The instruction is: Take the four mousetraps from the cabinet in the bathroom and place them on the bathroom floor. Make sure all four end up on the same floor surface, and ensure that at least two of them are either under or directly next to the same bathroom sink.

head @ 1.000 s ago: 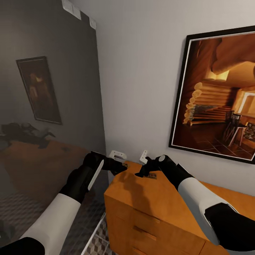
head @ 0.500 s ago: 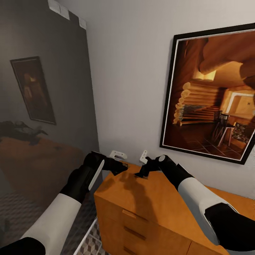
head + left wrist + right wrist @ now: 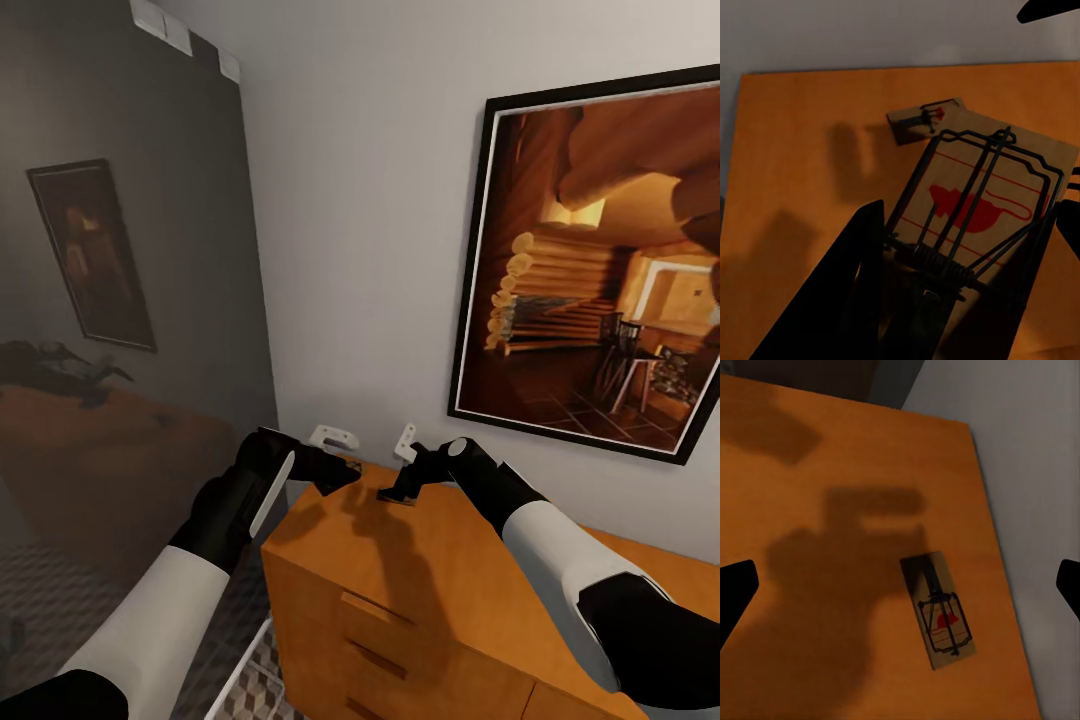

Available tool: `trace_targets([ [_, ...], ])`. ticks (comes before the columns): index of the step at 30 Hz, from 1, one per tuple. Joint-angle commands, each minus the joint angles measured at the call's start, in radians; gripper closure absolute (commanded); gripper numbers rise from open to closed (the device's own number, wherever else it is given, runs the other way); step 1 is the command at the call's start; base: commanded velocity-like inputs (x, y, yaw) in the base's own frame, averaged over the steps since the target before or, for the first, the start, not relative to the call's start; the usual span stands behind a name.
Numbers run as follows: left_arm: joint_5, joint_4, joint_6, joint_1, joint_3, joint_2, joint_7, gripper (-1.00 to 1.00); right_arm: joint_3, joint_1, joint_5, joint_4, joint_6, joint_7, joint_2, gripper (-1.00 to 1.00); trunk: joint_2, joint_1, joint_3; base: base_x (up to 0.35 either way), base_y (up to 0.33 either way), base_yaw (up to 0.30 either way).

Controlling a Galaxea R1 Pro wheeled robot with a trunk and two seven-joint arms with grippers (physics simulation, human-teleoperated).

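My left gripper is shut on a mousetrap, a tan board with dark wire and a red mouse print that lies flat between the fingers. In the head view the left gripper hovers at the back left corner of the orange-brown cabinet. A second mousetrap lies on the cabinet top near the wall edge. The same mousetrap sits below my right gripper, which is open, with its fingers spread wide. My right gripper hangs well above the cabinet top.
A large framed painting hangs on the white wall behind the cabinet. A dark glass panel stands at the left. Cube-patterned bathroom floor shows between the glass and the cabinet's left side.
The view has shifted, so the cabinet and painting sit further left than a second ago. Both arms hold the same pose, and the left gripper still holds its trap.
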Motion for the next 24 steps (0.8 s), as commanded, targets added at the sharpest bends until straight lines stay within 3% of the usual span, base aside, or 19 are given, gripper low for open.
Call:
trace_targets([
  [1, -0.003, -0.001, 0.004, 0.0, 0.0, 0.0, -0.004, 1.0, 0.0, 0.0, 0.005, -0.002, 0.005, 0.004, 0.0, -1.0, -0.001, 0.0, -0.001, 0.0, 0.0, 0.0],
  [24, -0.003, -0.001, 0.004, 0.0, 0.0, 0.0, -0.003, 1.0, 0.0, 0.0, 0.005, 0.0, 0.005, 0.004, 0.0, -1.0, -0.001, 0.0, -0.001, 0.086, 0.0, 0.0],
])
